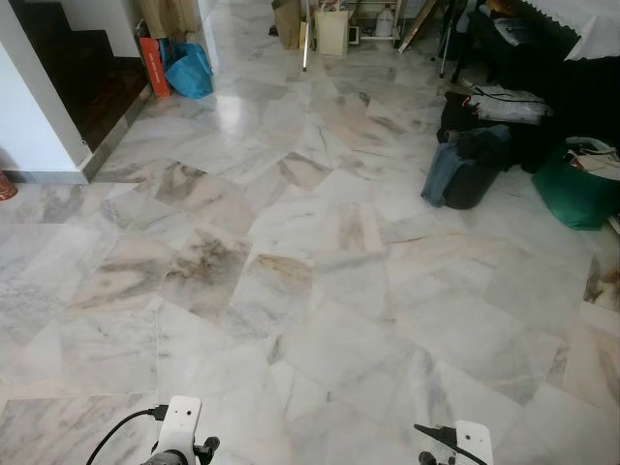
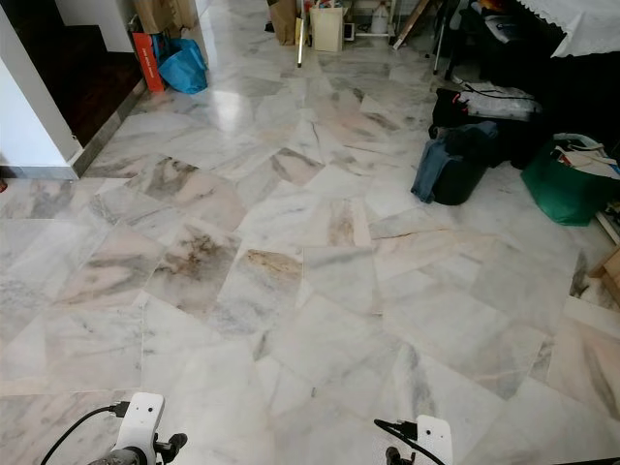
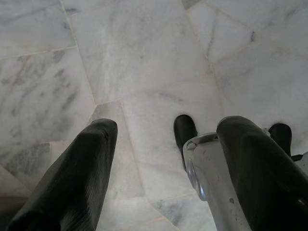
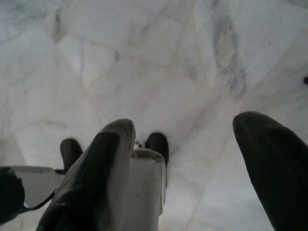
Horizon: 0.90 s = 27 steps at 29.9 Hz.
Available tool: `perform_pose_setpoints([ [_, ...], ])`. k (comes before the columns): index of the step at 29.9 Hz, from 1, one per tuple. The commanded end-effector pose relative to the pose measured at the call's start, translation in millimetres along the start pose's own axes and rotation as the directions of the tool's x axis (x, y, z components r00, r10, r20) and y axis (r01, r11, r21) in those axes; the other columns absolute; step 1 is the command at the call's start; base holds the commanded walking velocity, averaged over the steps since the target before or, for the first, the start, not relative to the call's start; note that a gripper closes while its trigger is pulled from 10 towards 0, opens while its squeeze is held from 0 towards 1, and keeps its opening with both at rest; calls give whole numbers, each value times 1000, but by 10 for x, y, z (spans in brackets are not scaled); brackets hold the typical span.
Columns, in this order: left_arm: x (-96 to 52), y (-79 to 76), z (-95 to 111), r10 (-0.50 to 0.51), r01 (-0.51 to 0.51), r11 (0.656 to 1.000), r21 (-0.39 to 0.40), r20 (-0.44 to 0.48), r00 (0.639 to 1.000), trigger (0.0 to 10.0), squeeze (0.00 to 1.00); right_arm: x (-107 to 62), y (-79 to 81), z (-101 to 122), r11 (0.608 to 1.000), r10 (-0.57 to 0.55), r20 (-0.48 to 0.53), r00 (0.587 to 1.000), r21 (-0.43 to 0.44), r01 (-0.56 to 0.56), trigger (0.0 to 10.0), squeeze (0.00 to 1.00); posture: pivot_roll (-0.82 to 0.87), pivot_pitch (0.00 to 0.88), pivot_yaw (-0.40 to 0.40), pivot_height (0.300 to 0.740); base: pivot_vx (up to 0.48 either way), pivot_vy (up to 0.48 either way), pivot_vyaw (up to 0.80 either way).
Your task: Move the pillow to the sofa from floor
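I see wide marble floor (image 1: 320, 291) ahead, with bags (image 1: 465, 170) along its right edge. Both my left gripper (image 3: 166, 130) and right gripper (image 4: 185, 127) hang low, fingers spread apart and holding nothing.

Both arms hang low in front of the robot, wrists pointing down. The left wrist's white housing (image 1: 179, 423) sits at the bottom edge of the head view, a black cable looping off it to the left. The right wrist's housing (image 1: 473, 441) sits opposite, well apart from the left. Seen from its wrist, the left gripper (image 3: 163, 144) has its two black fingers (image 3: 77, 178) spread wide with nothing between them. The right gripper (image 4: 192, 149) is likewise spread, its fingers (image 4: 274, 163) empty.
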<state>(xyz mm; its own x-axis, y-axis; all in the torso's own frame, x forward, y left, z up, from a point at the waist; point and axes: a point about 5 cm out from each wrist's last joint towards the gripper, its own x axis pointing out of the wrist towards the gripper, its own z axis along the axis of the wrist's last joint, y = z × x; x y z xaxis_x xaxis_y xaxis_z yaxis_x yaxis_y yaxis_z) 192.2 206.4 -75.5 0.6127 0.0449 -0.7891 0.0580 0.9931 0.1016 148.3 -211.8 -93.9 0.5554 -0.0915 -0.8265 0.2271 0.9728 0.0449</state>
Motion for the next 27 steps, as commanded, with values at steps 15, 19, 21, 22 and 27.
perform_pose_setpoints([
  [15, 9, 35, 32, 25, -25, 1000, 18, -8, 1000, 10000, 0, -44, 51, 1179, 998, -51, 547, 836, -5, 64, 10000, 0, 61, 48, -4, 740, 0, 0, 0],
  [19, 10, 39, 47, 28, -28, 999, 19, 0, 1000, 10000, 0, -191, 192, 1723, 996, -5, 735, 678, -59, 72, 10000, 0, 65, 48, -4, 740, 0, 0, 0],
  [21, 10, 42, 48, 29, -29, 999, 17, 2, 1000, 10000, 0, -208, 232, 1724, 998, 4, 751, 660, -47, 46, 10000, 0, 66, 45, -4, 740, 0, 0, 0],
  [22, 10, 42, 48, 30, -30, 999, 15, 3, 1000, 10000, 0, -214, 245, 1719, 999, 9, 756, 654, -40, 33, 10000, 0, 66, 45, -4, 740, 0, 0, 0],
  [27, 7, 54, 41, 34, -34, 999, 15, 4, 999, 10000, 0, -229, 217, 1707, 1000, 10, 763, 647, -12, -2, 10000, 0, 59, 38, -3, 740, 0, 0, 0],
])
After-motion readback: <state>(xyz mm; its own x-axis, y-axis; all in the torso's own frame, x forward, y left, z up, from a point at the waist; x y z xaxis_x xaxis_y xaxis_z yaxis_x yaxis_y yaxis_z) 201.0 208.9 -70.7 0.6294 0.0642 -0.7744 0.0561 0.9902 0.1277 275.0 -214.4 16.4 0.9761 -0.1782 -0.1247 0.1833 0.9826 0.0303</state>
